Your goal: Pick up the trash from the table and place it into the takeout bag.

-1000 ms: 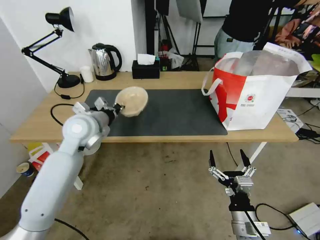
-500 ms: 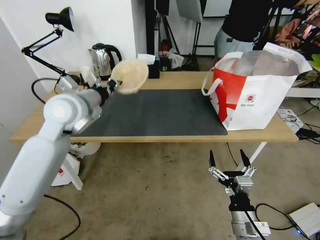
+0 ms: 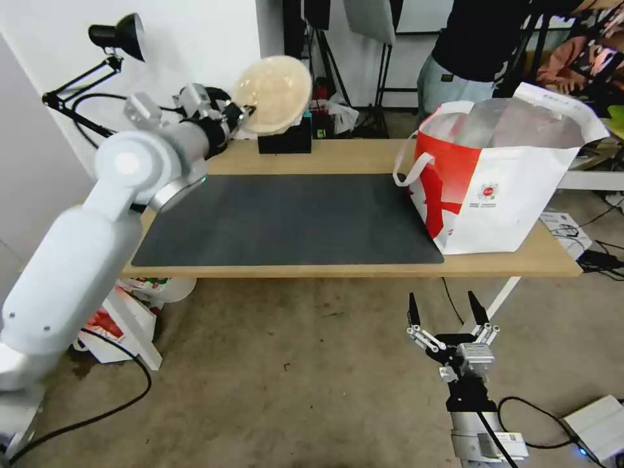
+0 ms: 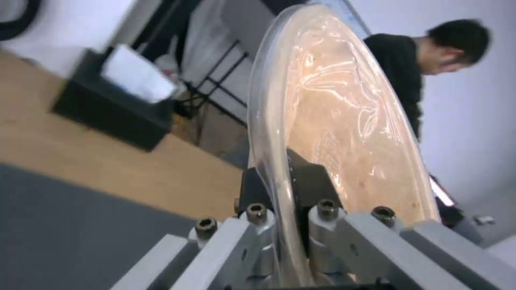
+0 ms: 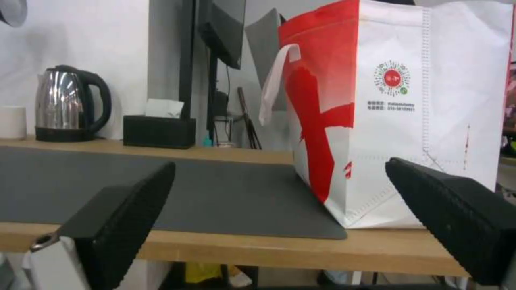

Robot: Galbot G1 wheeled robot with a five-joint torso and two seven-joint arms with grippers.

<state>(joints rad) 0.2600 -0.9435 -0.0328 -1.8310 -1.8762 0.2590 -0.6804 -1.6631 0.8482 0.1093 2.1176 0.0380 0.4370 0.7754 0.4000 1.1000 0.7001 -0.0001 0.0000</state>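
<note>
The left gripper (image 3: 242, 116), jaws clamped on the bowl's (image 3: 273, 94) rim, now holds it higher, toward 11 o'clock above the worktop (image 3: 351, 156). The bag (image 3: 500, 175) stays at 2 o'clock. The right gripper (image 3: 447, 312) hangs wide below.

The long light-wood table (image 3: 338, 270) with white legs carries a large dark grey rectangular mat (image 3: 292, 221) across its middle. At the right end stands the large white-and-red takeout bag (image 3: 507, 175) with silver foil lining, its left base resting on the mat's right edge. Along the far edge sit a black tissue box (image 3: 286, 140) and, in the right wrist view, a steel kettle (image 5: 67, 104) and a small white cup (image 5: 12, 122).
</note>
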